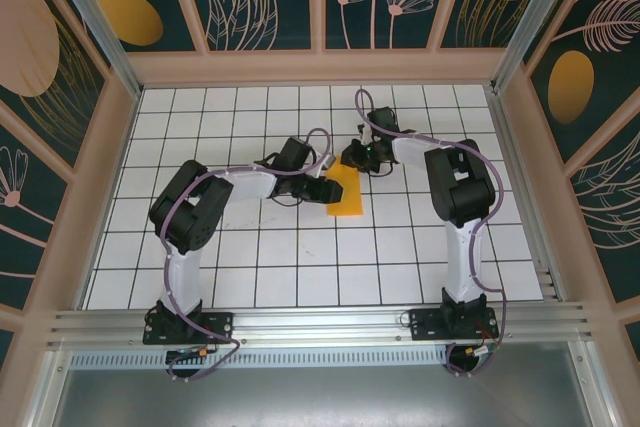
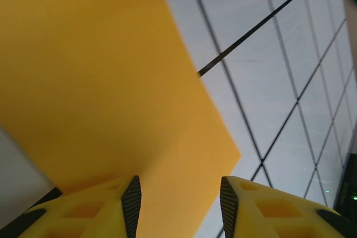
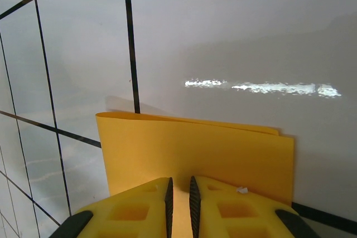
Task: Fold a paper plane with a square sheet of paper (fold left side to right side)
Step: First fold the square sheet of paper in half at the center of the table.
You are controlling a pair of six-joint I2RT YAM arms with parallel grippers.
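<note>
There is one sheet of paper (image 1: 346, 194), orange-yellow and folded double, lying near the middle of the one table (image 1: 300, 267), whose top is ruled into white squares. Two arms stand at the table's near edge, the left arm (image 1: 190, 212) and the right arm (image 1: 458, 187), each carrying one purple cable (image 1: 320, 135), so two cables in all. There are two grippers, the left gripper (image 1: 323, 190) and the right gripper (image 1: 352, 161), each with two yellow fingers (image 2: 106, 210), four fingers together.
</note>
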